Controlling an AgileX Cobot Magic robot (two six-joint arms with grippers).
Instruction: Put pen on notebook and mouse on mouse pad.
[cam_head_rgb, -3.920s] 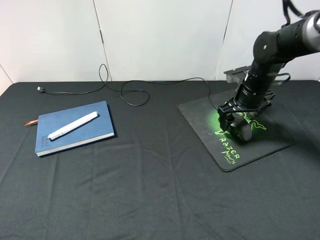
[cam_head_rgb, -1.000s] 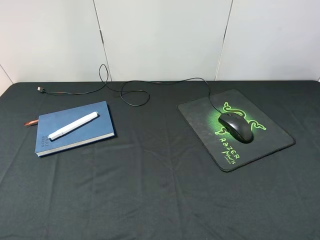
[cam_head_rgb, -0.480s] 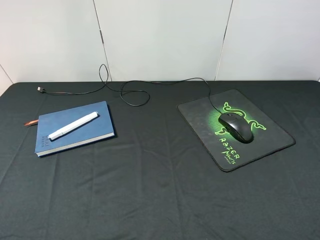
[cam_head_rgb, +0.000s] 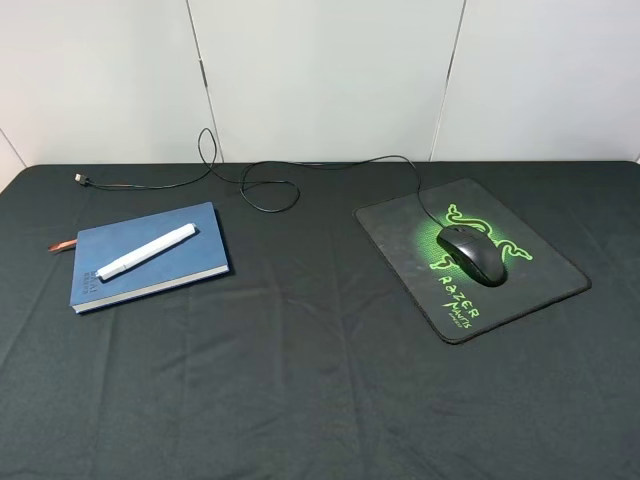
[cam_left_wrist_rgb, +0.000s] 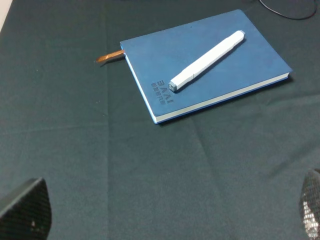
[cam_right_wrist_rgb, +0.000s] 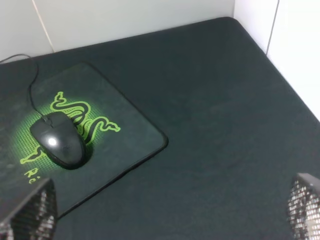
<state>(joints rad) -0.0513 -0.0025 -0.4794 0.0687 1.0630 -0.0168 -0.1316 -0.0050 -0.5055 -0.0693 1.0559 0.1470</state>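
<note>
The right arm that stood over the mouse pad (cam_head_rgb: 472, 260) a few seconds ago has pulled back out of the high view, leaving the mouse (cam_head_rgb: 471, 254) resting on the green logo. On the left, the pen (cam_head_rgb: 146, 251) lies slantwise on the notebook (cam_head_rgb: 148, 256). The left claw (cam_left_wrist_rgb: 165, 215) hangs apart from the notebook, spread wide and empty, only its fingertips (cam_left_wrist_rgb: 26, 210) showing. The right claw (cam_right_wrist_rgb: 170, 210) is likewise wide and empty, apparently well clear of the mouse.
</note>
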